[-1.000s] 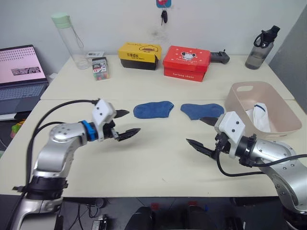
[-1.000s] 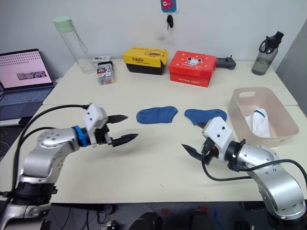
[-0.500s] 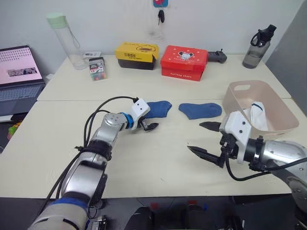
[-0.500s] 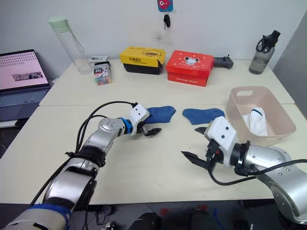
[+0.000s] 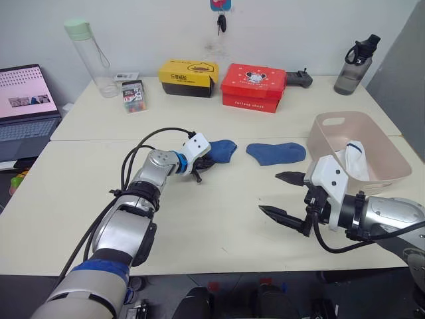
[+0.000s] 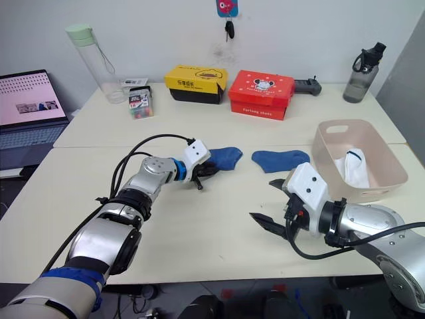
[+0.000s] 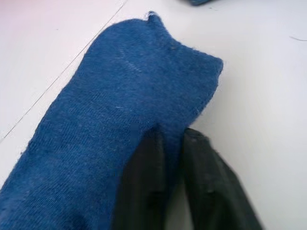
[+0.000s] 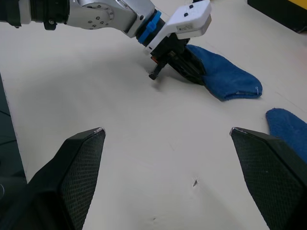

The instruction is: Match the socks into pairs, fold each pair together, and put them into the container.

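Two medium blue socks lie at mid-table: the left one [image 5: 223,149] and the right one [image 5: 275,152]. My left gripper [image 5: 206,161] is down at the near end of the left blue sock [image 7: 120,96], its fingers [image 7: 144,163] shut and pinching that sock's edge. Over bare table nearer the front, my right gripper [image 5: 269,193] hangs open and holds nothing. The pale pink container [image 5: 392,174] stands at the right with a white sock [image 5: 352,159] inside. In the right wrist view the left gripper [image 8: 184,64] rests on the sock [image 8: 225,76].
Along the back stand a yellow box [image 5: 188,76], a red box [image 5: 255,86], a clear bottle [image 5: 89,56], a dark bottle [image 5: 348,63], a small packet [image 5: 135,95] and a black controller [image 5: 302,78]. A laptop [image 5: 23,109] sits far left.
My left arm has reached forward to the left blue sock, and its gripper has gone from open to shut on the sock's edge. The right gripper has barely moved.
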